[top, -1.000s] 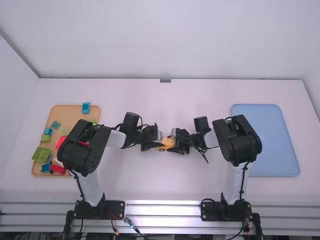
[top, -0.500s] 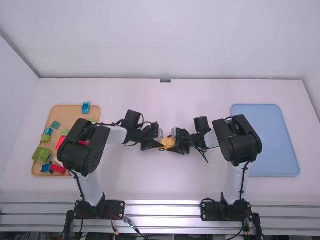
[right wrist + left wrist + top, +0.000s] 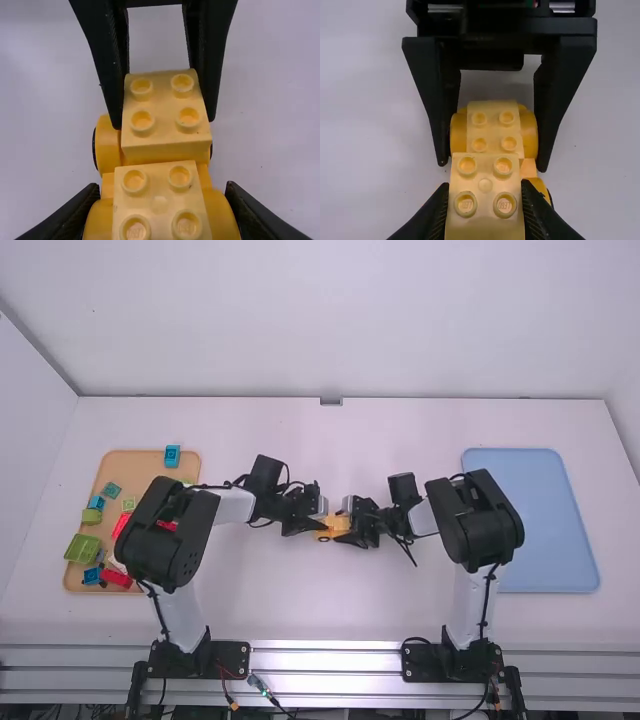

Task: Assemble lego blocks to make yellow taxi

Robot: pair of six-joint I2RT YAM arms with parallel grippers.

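My left gripper (image 3: 318, 528) and right gripper (image 3: 352, 530) face each other around the yellow car base (image 3: 334, 524) at mid-table. Held by my left gripper (image 3: 485, 200), a pale yellow two-by-two brick (image 3: 485, 180) is over one end of the wheeled base (image 3: 530, 168); whether it is pressed down I cannot tell. Closed on the base's other end (image 3: 100, 220) is my right gripper (image 3: 160, 192). A second pale yellow brick (image 3: 160, 200) sits there on the base, right beside the held brick (image 3: 166, 115).
On the left, an orange tray (image 3: 150, 462) carries several green, blue and red blocks, one blue block (image 3: 172, 456) at its far edge. A light blue tray (image 3: 540, 520) lies on the right. The left forearm passes over the orange tray.
My left gripper has stayed in place and its wrist has moved a little toward the far side of the table. The right arm has kept still.
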